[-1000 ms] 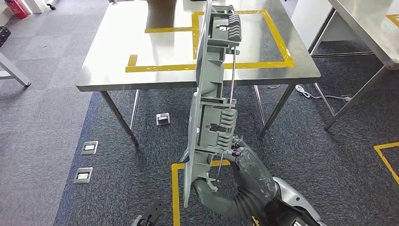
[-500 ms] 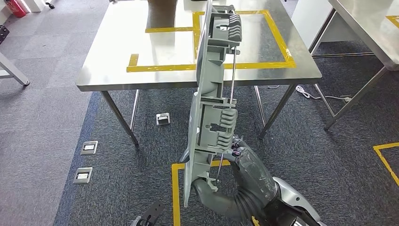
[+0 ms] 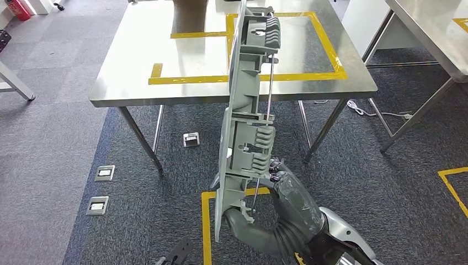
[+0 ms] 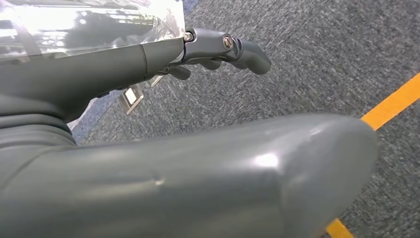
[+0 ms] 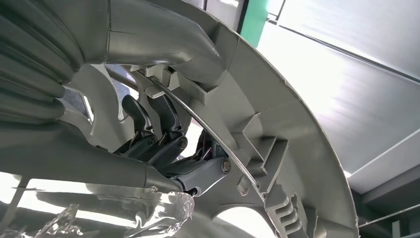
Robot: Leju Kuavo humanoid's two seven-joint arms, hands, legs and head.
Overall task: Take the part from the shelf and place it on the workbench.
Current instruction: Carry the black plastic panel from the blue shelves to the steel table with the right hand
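Head view: against the frame a second back, the long grey moulded plastic part (image 3: pixel 248 110) has shifted slightly leftward and tilted a touch more, its lower ribbed block sitting a little higher; the right hand (image 3: pixel 276 179) holding it has crept up with it; table and floor unchanged. One part, carried near upright in the air in front of the stainless steel workbench (image 3: pixel 138 77), its upper end overlapping the yellow tape outline (image 3: pixel 325 49) on the bench top, its lower end above the yellow floor tape (image 3: pixel 205 221); not resting on the bench. A thin metal rod (image 3: pixel 269 94) runs along the part's ribbed face. One workbench ahead, corner of a second steel table (image 3: pixel 436 27) at far right. Three small square metal floor boxes (image 3: pixel 105 173) on the grey carpet. White cable (image 3: pixel 364 110) trailing under the bench. Left wrist view: left hand (image 4: pixel 218 49) over grey carpet, dark fingers (image 4: pixel 247 52) lightly curled and close together, nothing in them; one orange-yellow tape stripe (image 4: pixel 391 101) on the floor. Right wrist view: dark fingers (image 5: pixel 148 129) of the right hand hooked in behind the part's (image 5: pixel 297 148) curved grey rim and clamped on it, one metal rod (image 5: pixel 208 134) crossing just in front of them; crumpled clear film (image 5: pixel 124 208) on the wrist cover
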